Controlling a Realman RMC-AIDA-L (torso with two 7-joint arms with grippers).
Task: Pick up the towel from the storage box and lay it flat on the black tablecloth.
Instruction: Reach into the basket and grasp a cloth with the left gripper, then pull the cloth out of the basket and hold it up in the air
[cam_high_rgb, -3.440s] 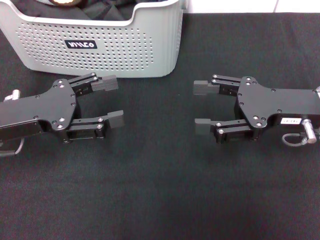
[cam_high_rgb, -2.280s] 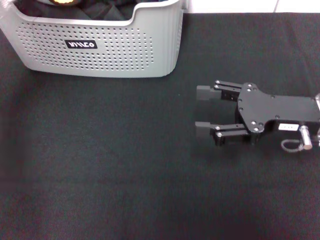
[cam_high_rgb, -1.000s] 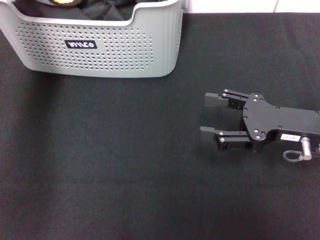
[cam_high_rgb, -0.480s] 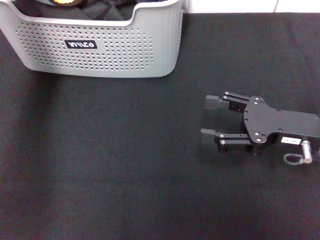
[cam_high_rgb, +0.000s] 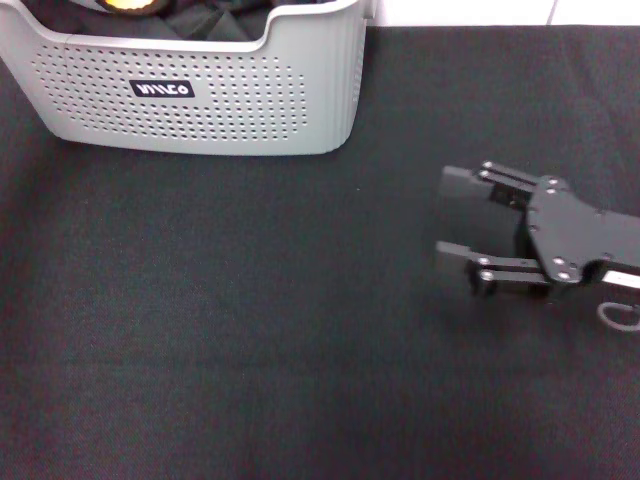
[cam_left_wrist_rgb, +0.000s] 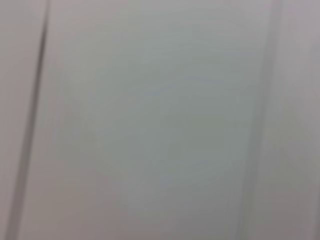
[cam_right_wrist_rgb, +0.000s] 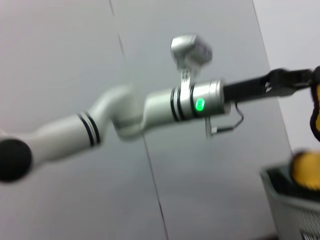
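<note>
Head view downward; wrist views wallward.

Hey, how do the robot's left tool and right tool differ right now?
Position: the right tool hovers low over the black tablecloth, right of the basket. The left tool is outside the head view, held up near the basket.
Load: the right tool is open and empty. The left tool is closed and holding the orange-yellow towel.
Both are black.

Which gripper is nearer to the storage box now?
Left: in the right wrist view the left gripper is above the storage box. The right gripper hovers open over the black tablecloth, well aside.
</note>
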